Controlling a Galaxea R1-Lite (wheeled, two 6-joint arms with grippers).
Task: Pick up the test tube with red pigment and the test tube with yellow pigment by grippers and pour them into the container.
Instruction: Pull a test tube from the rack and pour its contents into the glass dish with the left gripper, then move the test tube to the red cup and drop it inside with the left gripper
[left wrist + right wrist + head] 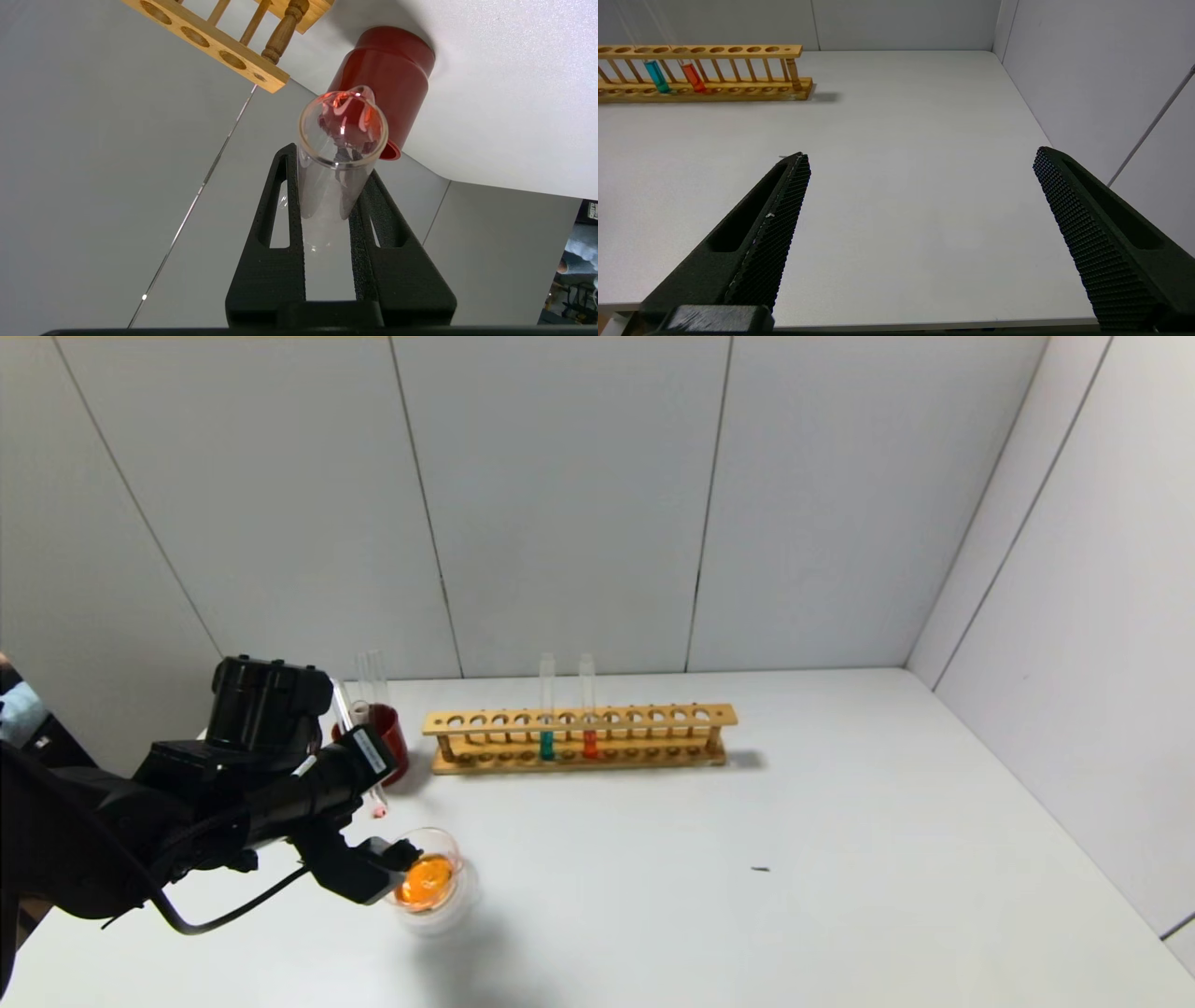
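My left gripper (366, 782) is shut on a clear test tube (378, 810) at the table's left, just above and behind the container (462, 896). In the left wrist view the fingers (287, 196) clamp the tube (343, 140), which is nearly empty with red residue inside near its rim. The container is a low glass dish holding orange liquid. A second tube with orange-red liquid (589, 744) stands in the wooden rack (579, 719). No tube with yellow liquid shows. My right gripper (922, 154) is open and empty over bare table at the right, out of the head view.
A dark red cup (390, 742) with empty clear tubes stands behind my left gripper; it also shows in the left wrist view (387, 79). A teal tube (546, 744) stands in the rack beside the orange-red one. Grey walls enclose the back and right.
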